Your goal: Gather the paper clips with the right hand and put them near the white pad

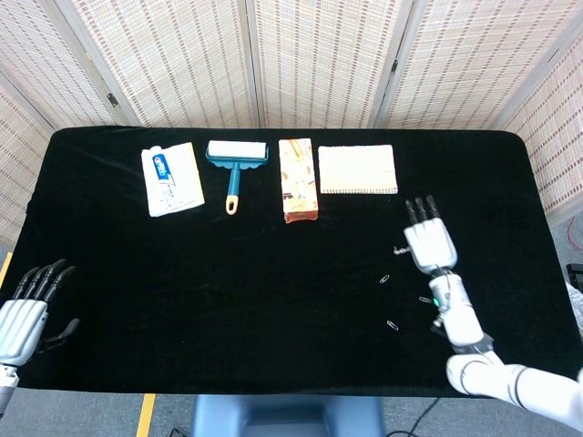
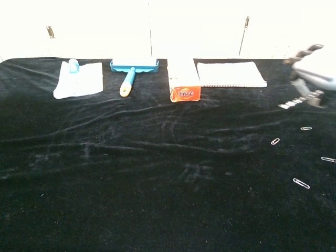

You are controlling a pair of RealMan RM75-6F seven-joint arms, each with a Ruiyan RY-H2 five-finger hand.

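Note:
The white pad (image 1: 357, 169) (image 2: 231, 74) lies at the far side of the black table, right of centre. Paper clips lie loose on the cloth nearer me: one (image 1: 384, 279), another (image 1: 424, 299) beside my right wrist, a third (image 1: 393, 324). The chest view shows several, among them one (image 2: 275, 141), one (image 2: 306, 128) and one (image 2: 301, 183). My right hand (image 1: 428, 241) (image 2: 312, 73) hovers between pad and clips, fingers straight and apart, thumb out to the side, holding nothing; it is blurred in the chest view. My left hand (image 1: 23, 314) hovers open at the table's near left edge.
Along the far side stand an orange box (image 1: 297, 179), a blue-handled lint roller (image 1: 236, 164) and a white toothpaste pack (image 1: 171, 178). A woven screen closes off the back. Black cloth (image 1: 228, 282) covers the table.

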